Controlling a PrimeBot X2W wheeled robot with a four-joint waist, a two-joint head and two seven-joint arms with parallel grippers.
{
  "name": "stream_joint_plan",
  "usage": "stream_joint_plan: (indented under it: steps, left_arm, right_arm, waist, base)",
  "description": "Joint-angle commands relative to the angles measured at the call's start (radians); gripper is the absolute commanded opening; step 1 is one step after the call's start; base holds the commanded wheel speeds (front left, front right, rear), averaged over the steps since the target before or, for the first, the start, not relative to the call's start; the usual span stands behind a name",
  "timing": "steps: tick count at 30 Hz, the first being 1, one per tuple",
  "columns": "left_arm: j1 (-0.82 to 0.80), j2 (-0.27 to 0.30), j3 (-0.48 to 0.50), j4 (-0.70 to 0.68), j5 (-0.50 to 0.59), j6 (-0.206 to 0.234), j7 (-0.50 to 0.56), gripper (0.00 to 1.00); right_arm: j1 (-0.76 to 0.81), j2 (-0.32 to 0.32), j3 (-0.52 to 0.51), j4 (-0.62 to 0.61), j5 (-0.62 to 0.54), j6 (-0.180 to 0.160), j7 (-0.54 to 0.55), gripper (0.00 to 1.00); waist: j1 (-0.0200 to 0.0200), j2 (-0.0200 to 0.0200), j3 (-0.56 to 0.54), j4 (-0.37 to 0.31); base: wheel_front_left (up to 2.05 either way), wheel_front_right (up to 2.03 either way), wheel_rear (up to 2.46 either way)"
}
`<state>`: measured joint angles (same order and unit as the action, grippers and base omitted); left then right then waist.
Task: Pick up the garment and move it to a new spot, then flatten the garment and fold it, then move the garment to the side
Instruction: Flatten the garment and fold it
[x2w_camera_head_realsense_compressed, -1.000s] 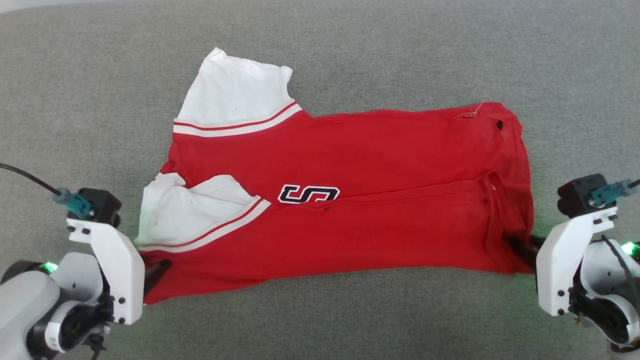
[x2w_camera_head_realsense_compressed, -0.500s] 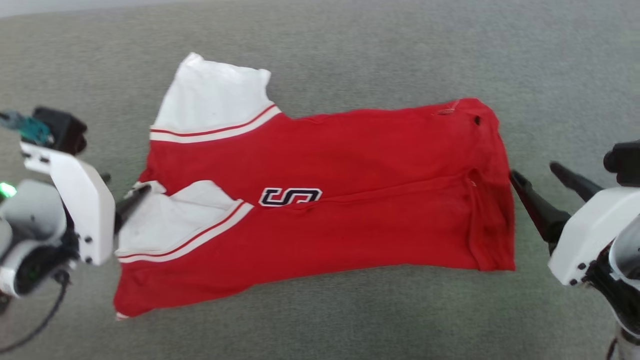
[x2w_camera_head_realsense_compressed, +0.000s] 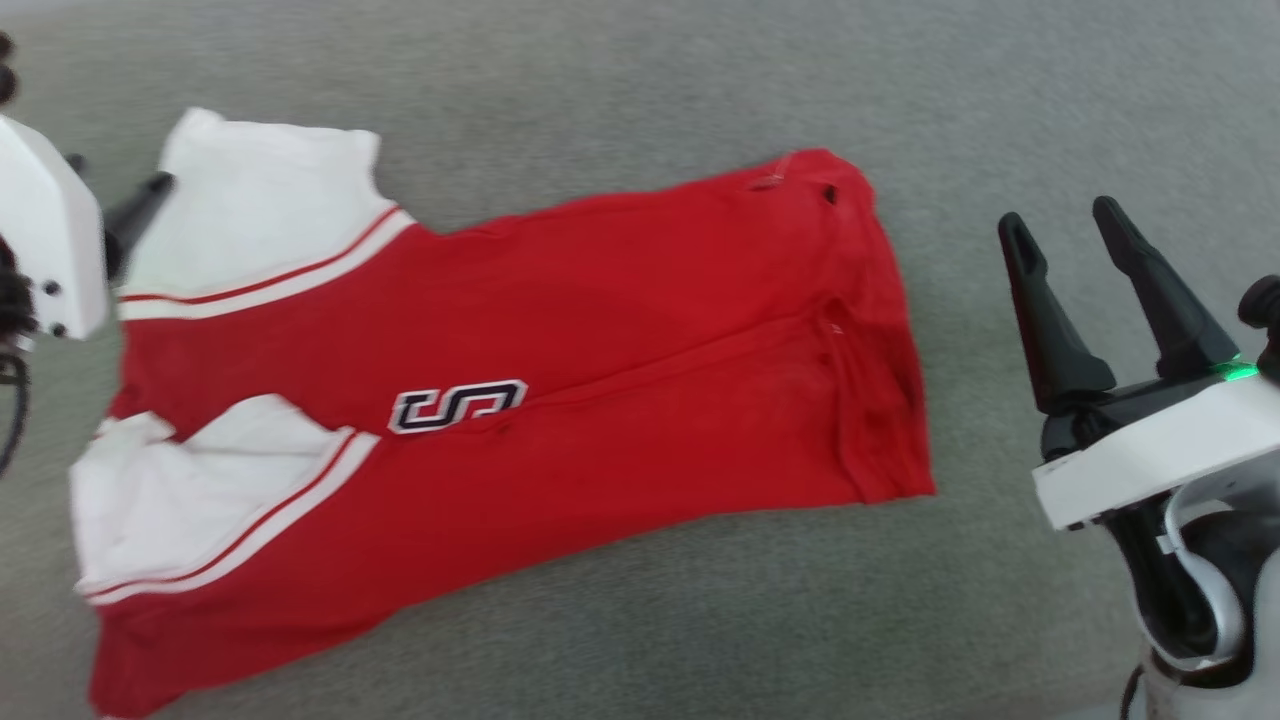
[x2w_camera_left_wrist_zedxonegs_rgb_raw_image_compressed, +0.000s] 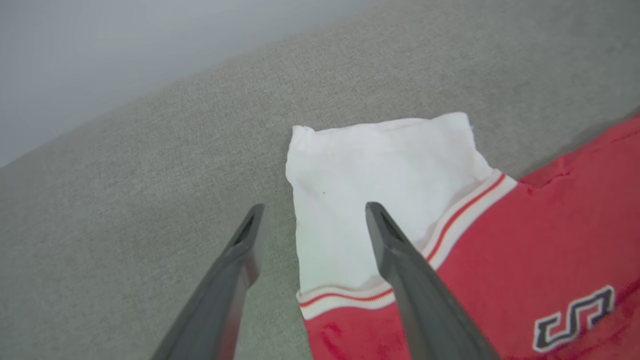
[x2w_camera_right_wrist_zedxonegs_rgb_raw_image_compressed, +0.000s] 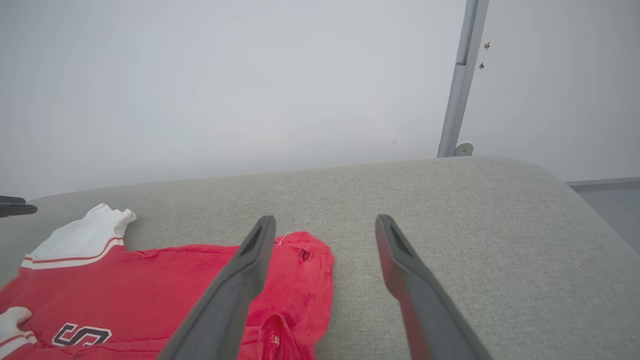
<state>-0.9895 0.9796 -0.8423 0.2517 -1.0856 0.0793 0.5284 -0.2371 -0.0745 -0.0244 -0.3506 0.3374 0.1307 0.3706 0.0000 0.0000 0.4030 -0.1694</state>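
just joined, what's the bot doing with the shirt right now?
Nothing is gripped. The garment lies spread on the grey cushion, its near sleeve turned in over the red body. The left gripper is open, its fingers either side of the far sleeve edge. The right gripper is open too, off the hem end, clear of the cloth.

Grey fabric surface (x2w_camera_head_realsense_compressed: 640, 90); red garment (x2w_camera_head_realsense_compressed: 600, 330) spread flat on it.

The garment (x2w_camera_head_realsense_compressed: 620, 320), a red shirt with white sleeves, red-and-white striped trim and a black-and-white print, lies flat on the grey fabric surface (x2w_camera_head_realsense_compressed: 640, 620); one sleeve extends outward, the other overlaps the body.
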Motion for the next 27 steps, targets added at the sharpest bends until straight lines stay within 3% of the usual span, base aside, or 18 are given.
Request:
stream_joint_plan:
  steps: [1,12,19,20,21,27]
  left_arm:
    - [-0.031,-0.009,0.000,0.059,0.015,-0.021,0.005,1.00]
    - [-0.129,-0.055,-0.003,0.293,0.019,-0.065,0.054,1.00]
    - [-0.141,-0.118,-0.034,0.429,0.013,-0.060,0.124,1.00]
    - [-0.138,-0.130,-0.040,0.445,0.005,-0.062,0.144,0.20]
    - [-0.136,-0.143,-0.049,0.456,0.002,-0.062,0.169,0.00]
    - [-0.173,-0.201,-0.075,0.481,0.020,-0.080,0.201,0.00]
  right_arm:
    - [0.000,0.012,0.014,0.012,0.007,0.000,-0.045,1.00]
    - [-0.014,0.024,0.068,0.061,0.025,0.000,-0.134,1.00]
    - [-0.089,0.009,0.112,0.123,0.034,0.000,-0.070,1.00]
    - [-0.107,0.006,0.118,0.139,0.042,0.000,-0.052,1.00]
    - [-0.131,-0.009,0.129,0.158,0.039,0.000,-0.030,1.00]
    - [-0.316,-0.067,0.192,0.310,0.083,0.000,0.096,1.00]
  waist:
    - [0.0000,0.0000,0.037,-0.055]
    - [0.0000,0.0000,0.099,-0.135]
    - [0.0000,0.0000,0.122,-0.136]
    - [0.0000,0.0000,0.124,-0.133]
    - [0.0000,0.0000,0.125,-0.128]
    - [0.0000,0.0000,0.137,-0.088]
  base:
    - [0.00,0.00,0.00]
    - [0.00,0.00,0.00]
    - [0.00,0.00,0.00]
    - [0.00,0.00,0.00]
    - [0.00,0.00,0.00]
    - [0.00,0.00,0.00]
